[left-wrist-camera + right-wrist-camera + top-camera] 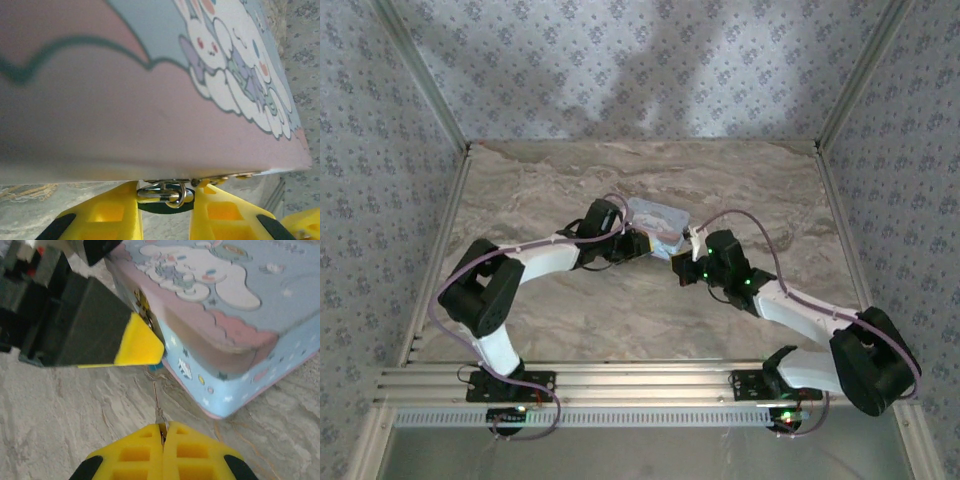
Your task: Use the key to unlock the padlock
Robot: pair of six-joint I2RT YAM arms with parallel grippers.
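The tabletop (570,310) is smooth stone-patterned stuff, and the tin (235,315) sits loose on it, just ahead of both pincers. So, as I see it, the biggest risk is that any shove along the key's line slides the whole tin away instead of seating the key.

The left pincer (165,202) is pushed up under the tin's front edge. Its fingers look nipped on the padlock (161,192), which hangs from the hasp right between them. That grip is narrow and partly on the thin shackle, so a sideways push could make the lock swivel or pop out.

The right pincer (162,432) has its fingers pressed together on the key (159,412). Only the tips hold it, and the thin shaft pokes forward toward a speck of blue under the left pincer's yellow fingertip.

That's the weakest link, I'd say. If the key meets the lock body off-centre, it may pivot in the pads or drop.

I can't make out the keyhole. The left finger covers most of the lock from the right pincer's side, so the aim is close to blind.
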